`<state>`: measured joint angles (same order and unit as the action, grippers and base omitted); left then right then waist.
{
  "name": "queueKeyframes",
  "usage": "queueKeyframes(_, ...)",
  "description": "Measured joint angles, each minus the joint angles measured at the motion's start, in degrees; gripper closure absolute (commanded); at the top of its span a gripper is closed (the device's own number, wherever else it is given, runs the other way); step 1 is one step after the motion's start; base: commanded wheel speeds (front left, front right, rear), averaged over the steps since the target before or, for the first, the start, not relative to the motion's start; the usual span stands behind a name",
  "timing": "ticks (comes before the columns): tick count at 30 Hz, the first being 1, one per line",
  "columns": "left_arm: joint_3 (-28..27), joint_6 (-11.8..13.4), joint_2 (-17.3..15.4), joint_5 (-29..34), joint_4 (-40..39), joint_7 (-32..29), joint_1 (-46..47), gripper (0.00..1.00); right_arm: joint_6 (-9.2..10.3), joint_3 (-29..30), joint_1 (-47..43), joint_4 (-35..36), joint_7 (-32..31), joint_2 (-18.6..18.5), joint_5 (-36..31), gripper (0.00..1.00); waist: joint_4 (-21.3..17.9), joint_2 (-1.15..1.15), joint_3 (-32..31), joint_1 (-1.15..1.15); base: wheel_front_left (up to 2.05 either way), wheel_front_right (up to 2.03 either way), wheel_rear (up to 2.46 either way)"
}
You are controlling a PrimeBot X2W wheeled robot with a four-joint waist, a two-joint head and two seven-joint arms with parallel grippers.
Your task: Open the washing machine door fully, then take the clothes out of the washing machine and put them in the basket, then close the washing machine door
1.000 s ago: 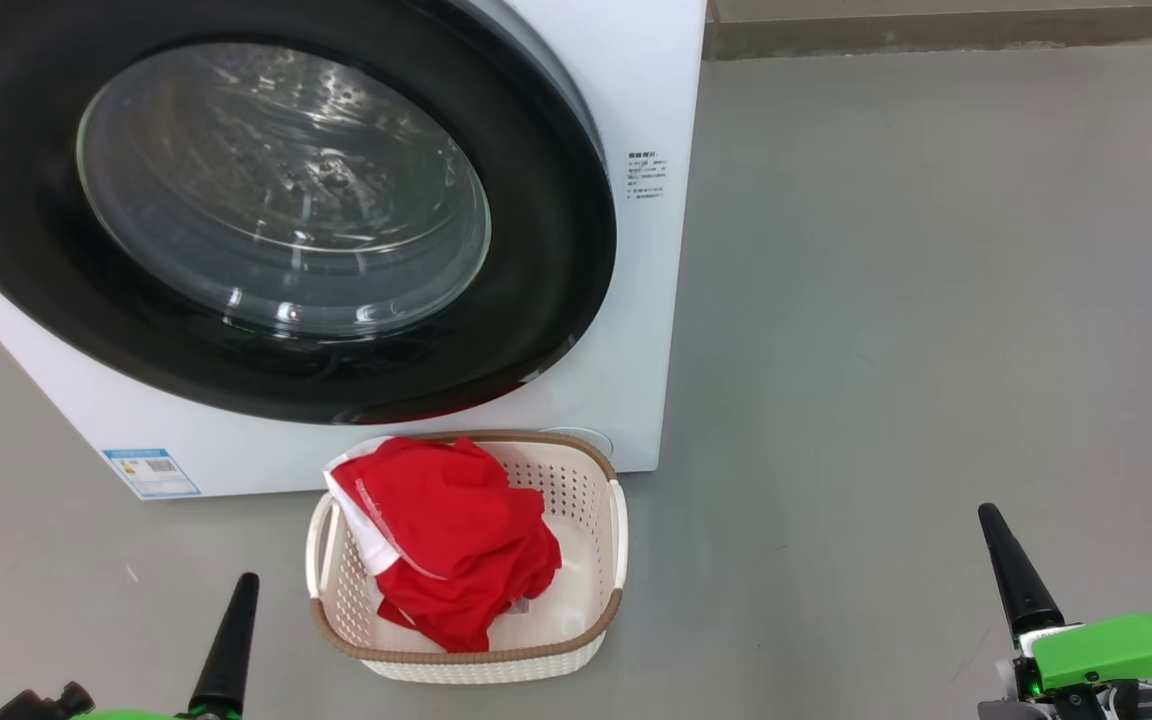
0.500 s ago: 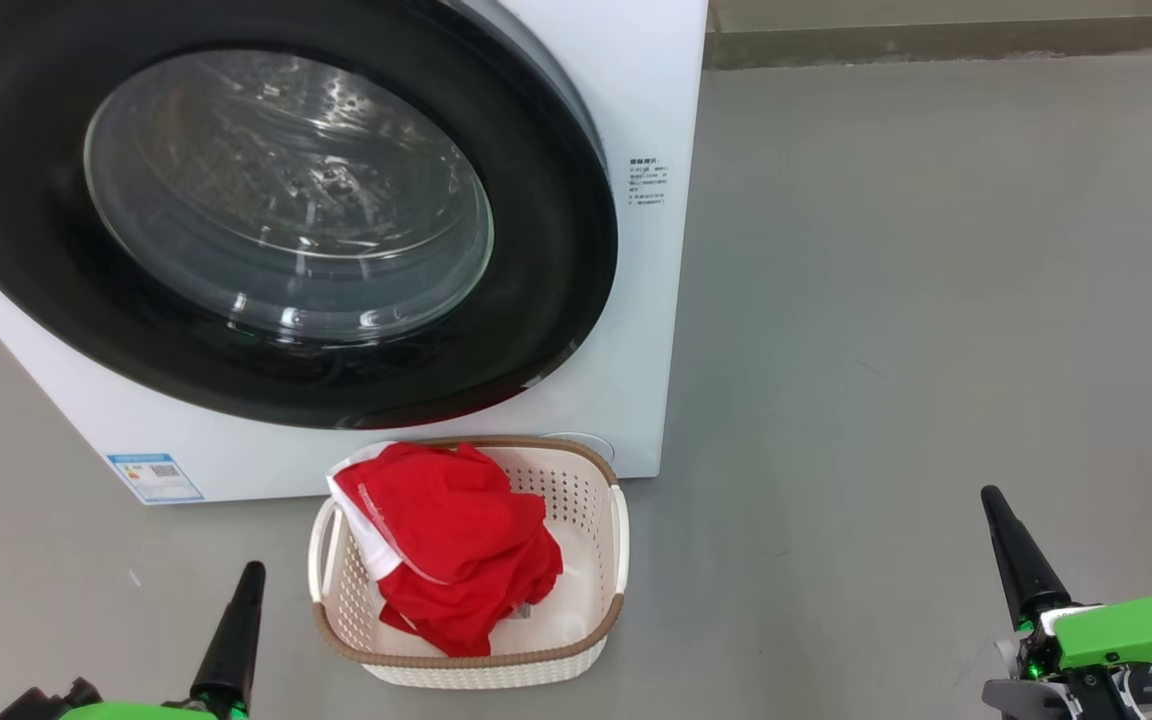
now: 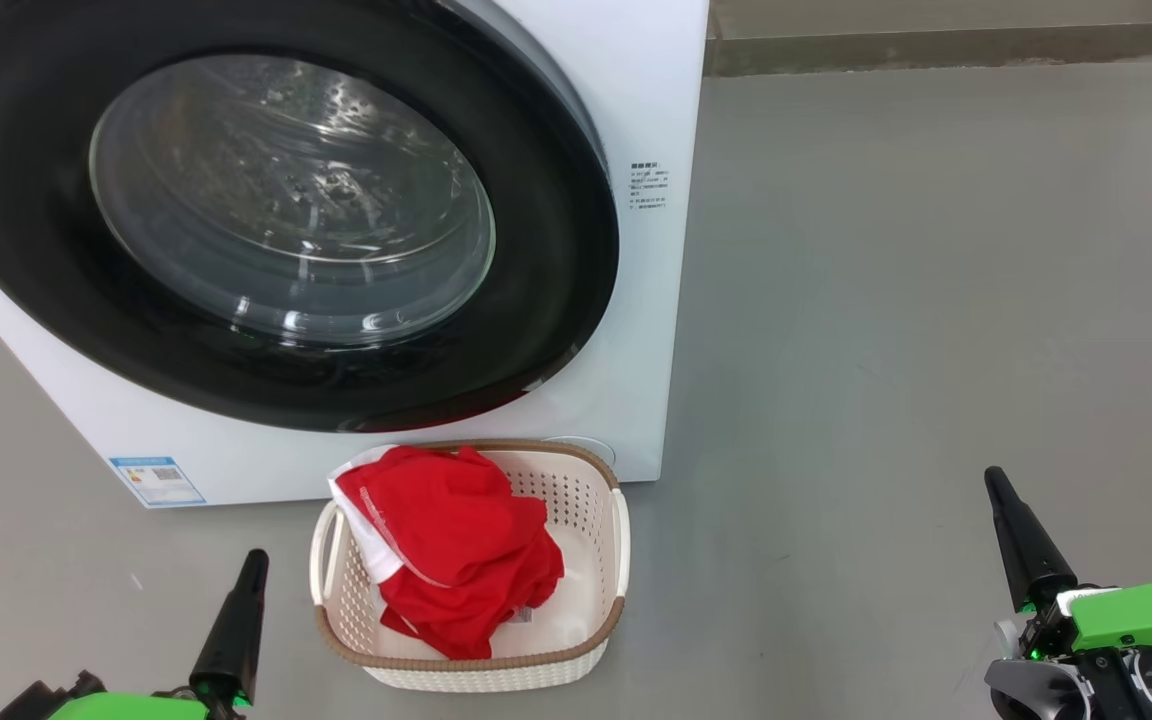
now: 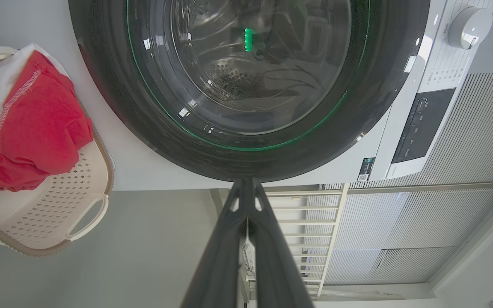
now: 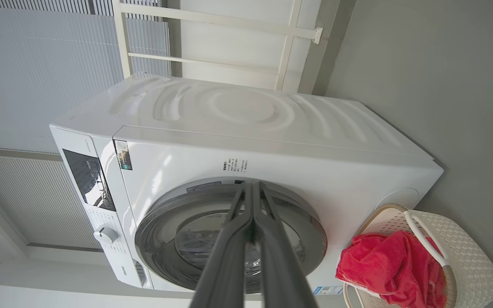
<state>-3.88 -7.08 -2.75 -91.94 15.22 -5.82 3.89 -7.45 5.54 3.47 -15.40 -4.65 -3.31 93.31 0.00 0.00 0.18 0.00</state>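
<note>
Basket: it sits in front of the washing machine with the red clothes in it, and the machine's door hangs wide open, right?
No: the washing machine door is shut flat against the washing machine, as the right wrist view shows. The basket does sit in front with the clothes in it.

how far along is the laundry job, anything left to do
Done: the red clothes lie in the basket, and the washing machine door looks shut, with no red visible through it. In hand: nothing; both jaws are shut and empty. Left: seemingly nothing.
</note>
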Motion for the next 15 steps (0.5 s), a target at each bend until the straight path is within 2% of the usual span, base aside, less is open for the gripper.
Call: queueKeyframes(15,-0.1,0.0,0.0,0.0,0.0,-0.2,0.0,1.00,0.00,0.4,0.0,0.0,-0.4,0.0,0.0,1.00,0.0,0.00,0.0,0.00,0.00,0.00,0.00)
